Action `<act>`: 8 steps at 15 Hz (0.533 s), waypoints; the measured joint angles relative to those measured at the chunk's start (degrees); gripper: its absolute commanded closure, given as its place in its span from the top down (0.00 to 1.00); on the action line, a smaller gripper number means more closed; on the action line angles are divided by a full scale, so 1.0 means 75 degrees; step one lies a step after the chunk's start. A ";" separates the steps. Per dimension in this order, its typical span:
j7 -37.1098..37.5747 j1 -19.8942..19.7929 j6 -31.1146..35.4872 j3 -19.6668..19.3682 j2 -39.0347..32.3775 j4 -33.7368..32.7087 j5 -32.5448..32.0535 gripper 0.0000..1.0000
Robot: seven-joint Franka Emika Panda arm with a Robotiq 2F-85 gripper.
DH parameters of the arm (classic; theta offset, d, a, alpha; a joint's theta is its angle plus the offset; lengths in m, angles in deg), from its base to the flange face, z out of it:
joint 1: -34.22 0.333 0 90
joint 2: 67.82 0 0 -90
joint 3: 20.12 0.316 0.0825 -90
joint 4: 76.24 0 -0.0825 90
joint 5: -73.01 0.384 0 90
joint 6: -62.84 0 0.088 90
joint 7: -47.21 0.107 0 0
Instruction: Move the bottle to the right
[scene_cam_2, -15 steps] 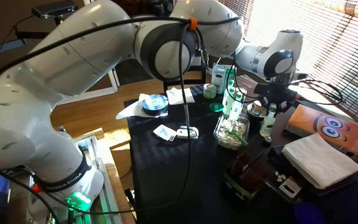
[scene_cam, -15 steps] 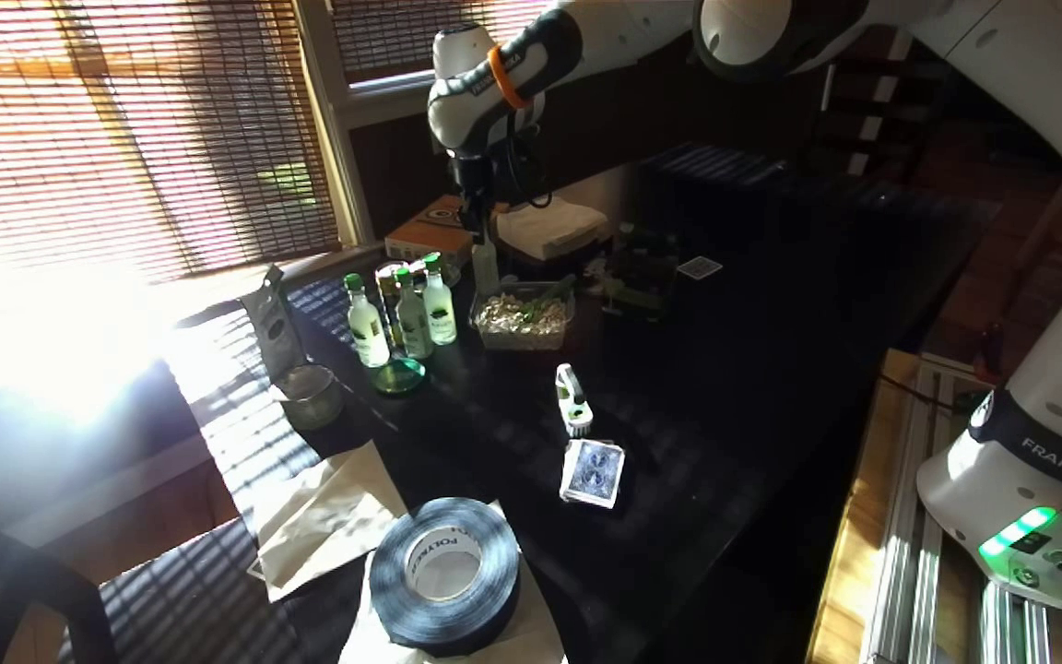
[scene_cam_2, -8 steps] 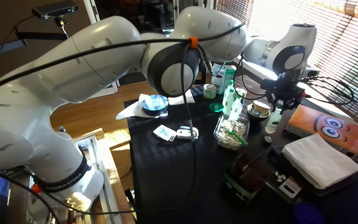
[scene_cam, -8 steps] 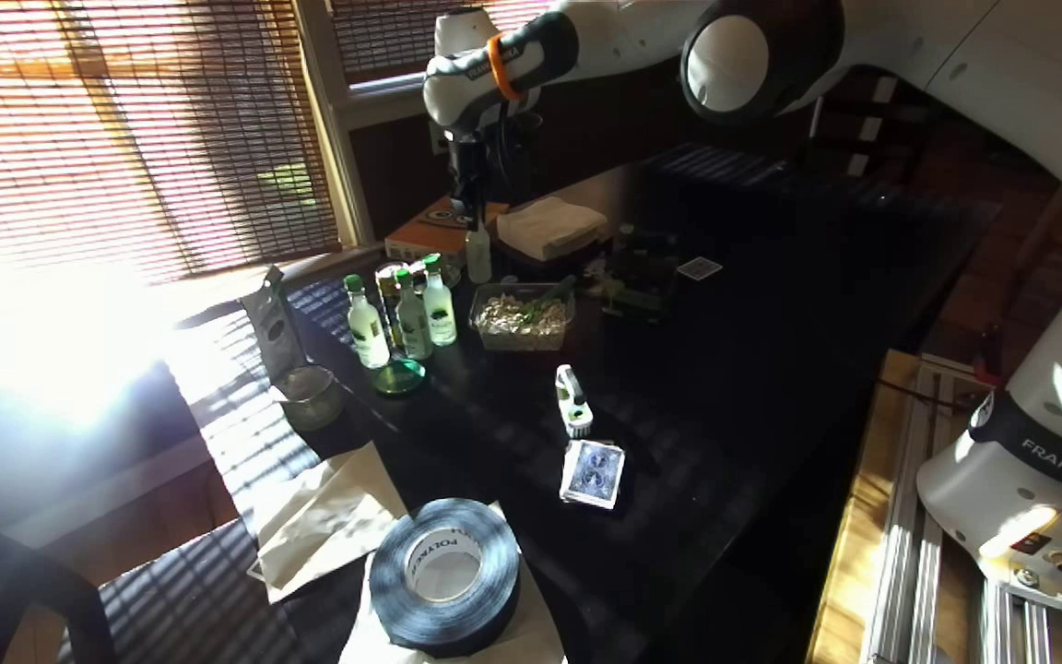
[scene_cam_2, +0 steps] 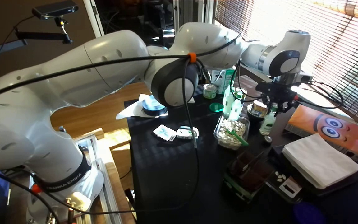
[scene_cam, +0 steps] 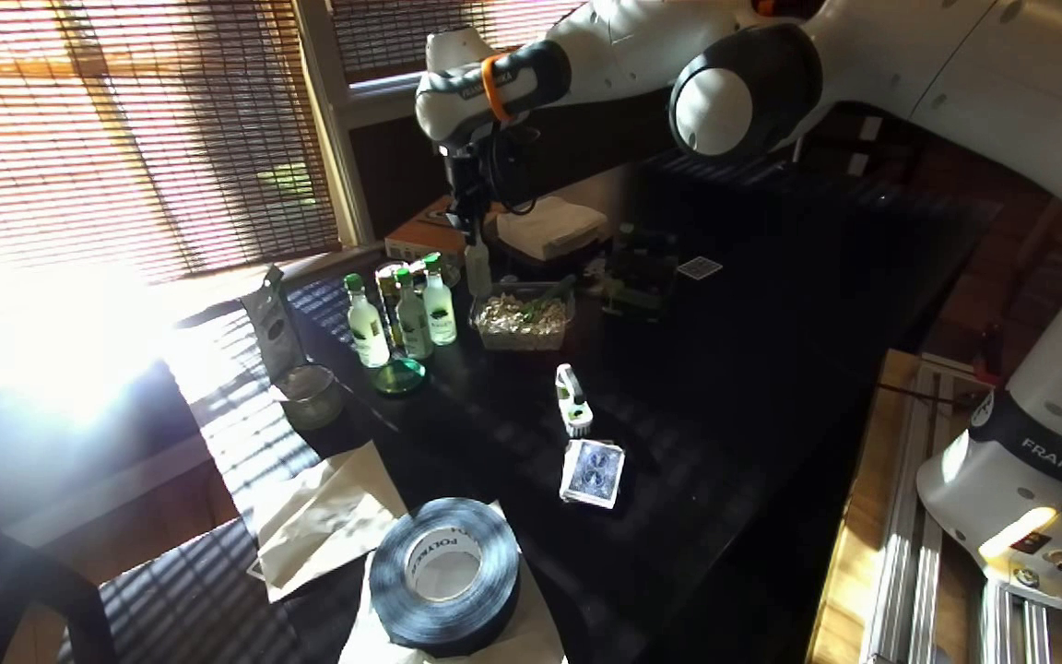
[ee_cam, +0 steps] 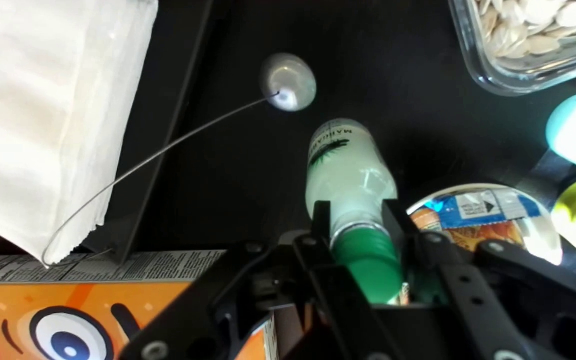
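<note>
A small clear bottle of pale liquid with a green cap (ee_cam: 350,175) stands roughly upright in my gripper. My gripper (ee_cam: 357,215) is shut on its neck, one finger on each side just below the cap. In both exterior views the bottle (scene_cam: 477,269) (scene_cam_2: 268,123) hangs under the gripper (scene_cam: 473,237) (scene_cam_2: 276,109), behind the seed container and near the orange box. I cannot tell whether its base touches the table. Several similar green-capped bottles (scene_cam: 439,312) (scene_cam_2: 236,108) stand together nearer the window side.
A clear container of seeds (scene_cam: 522,341) (scene_cam_2: 217,133) is close beside the bottle. A bowl with packets (ee_cam: 558,235) (scene_cam_2: 253,117), a round metal knob (ee_cam: 288,82), white napkins (scene_cam_2: 320,160) and an orange box (scene_cam_2: 331,124) surround it. A dark rack (scene_cam_2: 247,177) stands nearby.
The bottle has moved with my gripper, first up and away from the seed container, then back down near where it was a second ago. The arm's elbow has dropped.
</note>
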 measured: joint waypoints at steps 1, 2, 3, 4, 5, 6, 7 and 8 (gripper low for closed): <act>0.0061 0.0003 -0.0051 0.0000 -0.0050 -0.0092 0.0000 0.62; 0.0106 0.0003 -0.0073 0.0000 -0.0076 -0.0137 0.0000 0.69; 0.0143 0.0002 -0.0081 -0.0004 -0.0081 -0.0162 0.0000 0.77; 0.0182 0.0004 -0.0087 -0.0027 -0.0081 -0.0209 -0.0004 0.83; 0.0205 0.0003 -0.0117 -0.0056 -0.0074 -0.0295 -0.0004 0.91; 0.0211 0.0000 -0.0145 -0.0090 -0.0038 -0.0389 -0.0008 0.98; 0.0212 -0.0004 -0.0174 -0.0135 0.0018 -0.0498 -0.0014 1.00; 0.0212 -0.0012 -0.0187 -0.0186 0.0109 -0.0598 -0.0014 1.00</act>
